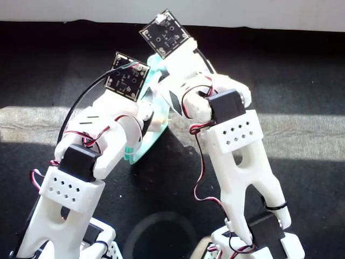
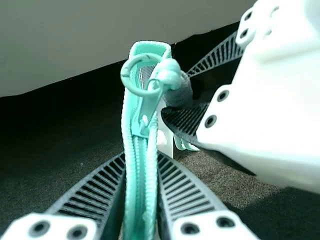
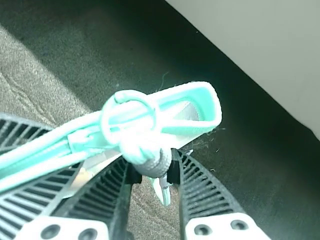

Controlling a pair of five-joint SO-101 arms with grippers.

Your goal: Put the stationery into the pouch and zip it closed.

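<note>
The zipping step is in hand: the mint pouch (image 1: 155,105) is held up off the table (image 1: 302,81), edge-on between the two arms and toward the far side of the scene. The left claw (image 2: 141,170) is closed on the pouch's zipped edge, its ribbed fingers (image 2: 95,192) pressing on either side of the teeth. The right claw (image 3: 152,167) is pinched shut on the knotted pull cord (image 3: 145,152), which hangs from the ring (image 3: 127,115) on the slider (image 3: 82,140). The slider sits close to the pouch's end tab (image 3: 200,102), and the teeth behind it look meshed, so the zip seems nearly or fully closed. The angle is poor, though, and I cannot tell whether the stationery is inside. My judgement is that the next move calls for a short, straight pull along the zip line toward the end tab while the left claw holds the fabric taut. After that the cord should be released before the pouch is lowered. Around them lie the dark table and the pale wall (image 2: 60,40) on the far side. The two claws are very close together, so they could knock each other. The soft cord could also slip or twist the pouch sideways.
</note>
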